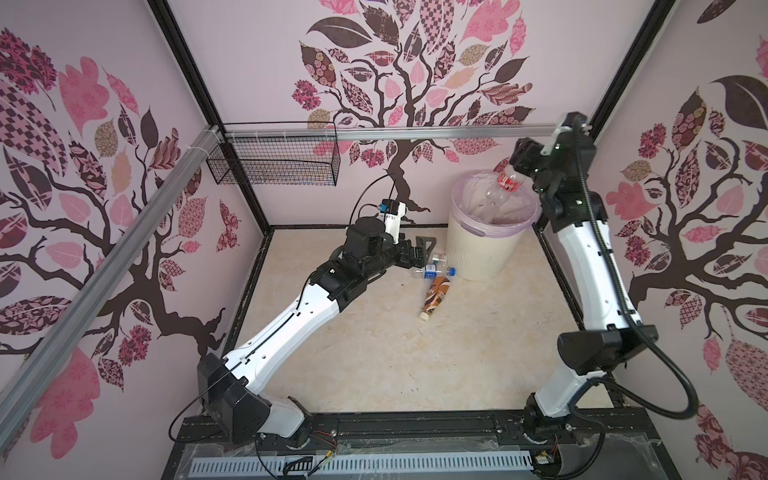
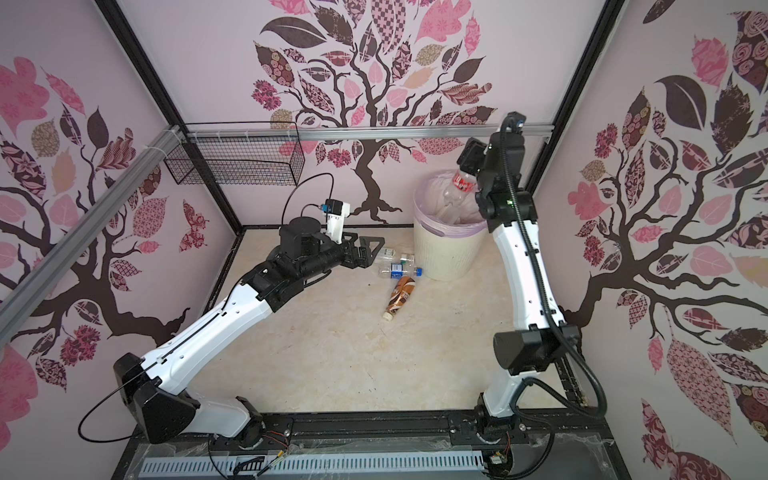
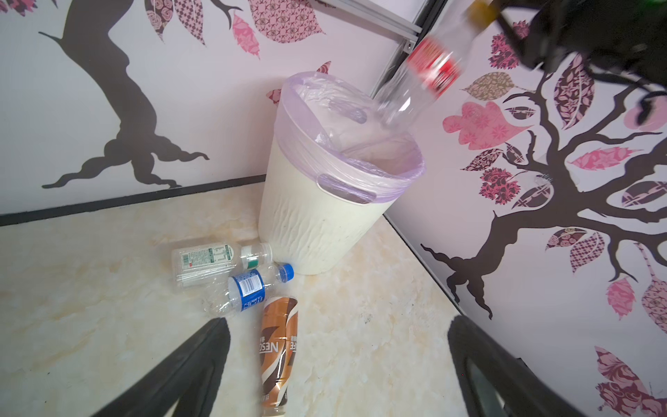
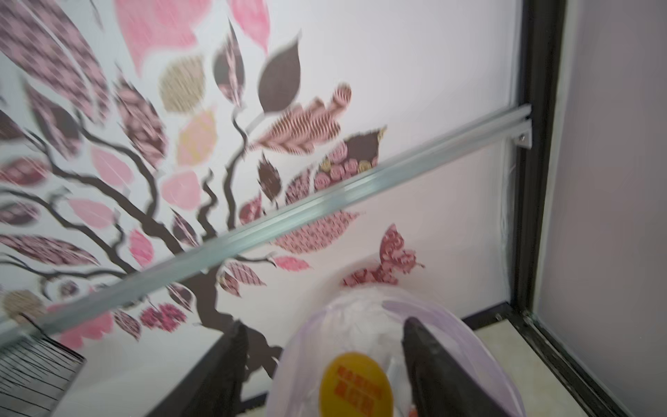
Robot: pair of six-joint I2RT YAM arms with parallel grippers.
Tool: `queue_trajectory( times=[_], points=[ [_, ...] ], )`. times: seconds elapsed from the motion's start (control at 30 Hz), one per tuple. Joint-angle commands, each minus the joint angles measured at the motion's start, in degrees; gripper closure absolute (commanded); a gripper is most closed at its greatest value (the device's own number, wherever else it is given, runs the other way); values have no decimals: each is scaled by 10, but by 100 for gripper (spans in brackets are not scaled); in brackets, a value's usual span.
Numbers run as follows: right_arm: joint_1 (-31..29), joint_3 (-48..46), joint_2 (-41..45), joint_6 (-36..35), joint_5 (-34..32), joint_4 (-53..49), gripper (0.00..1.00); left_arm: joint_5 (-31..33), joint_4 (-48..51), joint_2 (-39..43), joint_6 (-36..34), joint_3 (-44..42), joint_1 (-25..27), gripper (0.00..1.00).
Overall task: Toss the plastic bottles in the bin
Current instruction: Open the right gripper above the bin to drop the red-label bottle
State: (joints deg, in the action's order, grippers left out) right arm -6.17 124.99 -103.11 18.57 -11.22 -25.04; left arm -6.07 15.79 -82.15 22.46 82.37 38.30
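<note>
Steeply raised right arm (image 1: 582, 249) over bin (image 1: 482, 249), fingers (image 4: 433, 368) apart flanking bottle (image 4: 355, 384).

**Fixtures of the work cell**

A black wire mesh basket (image 1: 274, 162) hangs at the left end of the aluminium rail (image 1: 436, 134) that crosses the back wall. Tree decals (image 1: 401, 162) with pink and brown leaves cover all three walls. The floor (image 1: 395, 365) is beige and marble-patterned. Black frame posts (image 1: 186, 70) mark the back corners, and a slotted grey cable duct (image 1: 374, 462) runs along the front edge.
</note>
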Motion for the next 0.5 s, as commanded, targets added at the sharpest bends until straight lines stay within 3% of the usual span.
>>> queue_trajectory(
  times=[0.0, 0.47],
  points=[
    [1, 11, 45, 1, 7, -15, 2, -5, 2, 20, 3, -29, -7, 2],
    [0, -51, 134, 13, 55, -9, 0, -17, 16, 27, 50, -88, -11, 2]
  ],
)
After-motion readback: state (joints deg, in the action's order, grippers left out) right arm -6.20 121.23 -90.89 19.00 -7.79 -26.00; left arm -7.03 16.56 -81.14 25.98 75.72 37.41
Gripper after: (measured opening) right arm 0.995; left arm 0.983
